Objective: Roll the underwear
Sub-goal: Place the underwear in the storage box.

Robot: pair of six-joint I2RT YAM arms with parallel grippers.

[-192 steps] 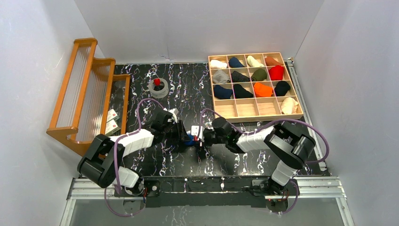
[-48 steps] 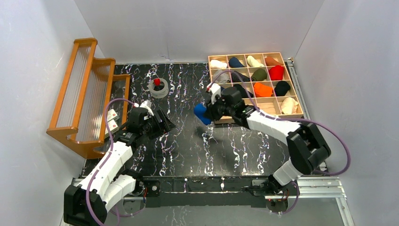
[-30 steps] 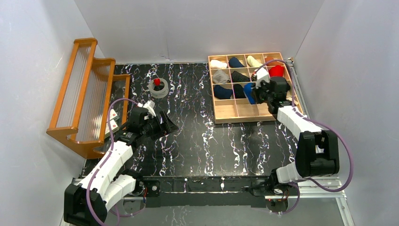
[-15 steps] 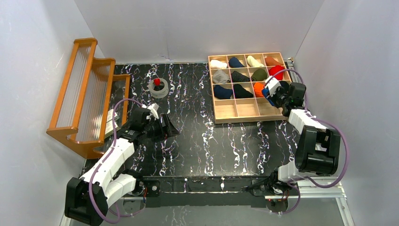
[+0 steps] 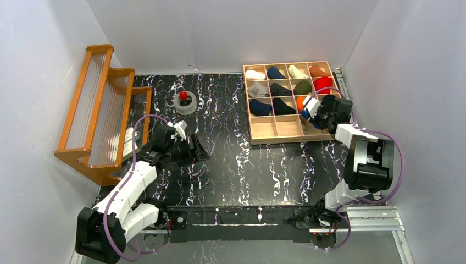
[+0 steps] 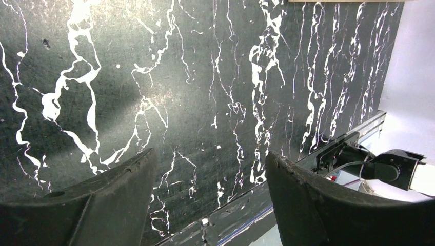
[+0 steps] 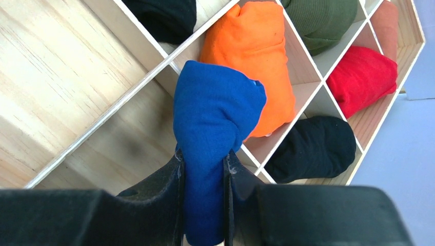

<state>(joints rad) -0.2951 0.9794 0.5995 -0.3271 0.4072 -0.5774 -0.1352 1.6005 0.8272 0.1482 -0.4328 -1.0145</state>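
1. The black table top (image 5: 231, 159) is flat and matte with white marble-like veins. It fills the view beneath the left gripper (image 6: 209, 156), whose dark, blunt, curved fingers stand wide apart with nothing between them.
2. The orange-brown wooden stepped rack (image 5: 93, 104), with ribbed clear panels, stands off to that gripper's outer side.
3. The pale plywood grid tray (image 5: 276, 127) has thin slats that cut it into square compartments. It lies directly under and ahead of the right gripper (image 7: 202, 159).
4. The royal blue rolled underwear (image 7: 215, 107) is soft, smooth knit bunched into a rounded lump. The right gripper's two black fingers are pinched on its lower end, and it is held above a bare wooden compartment and the slat between it and the orange roll's compartment.
5. The bright orange fabric roll (image 7: 251, 46) is plump and creased. It sits in the compartment just past the blue roll's tip; whether the two touch cannot be told.
6. A black ribbed bundle (image 7: 313, 148) and a red ribbed bundle (image 7: 364, 77) fill cells to one side of the fingertips, and an olive green knit bundle (image 7: 320, 18) lies further ahead.
7. A clear ring with a red cap (image 5: 185, 102) sits well ahead of the left gripper.
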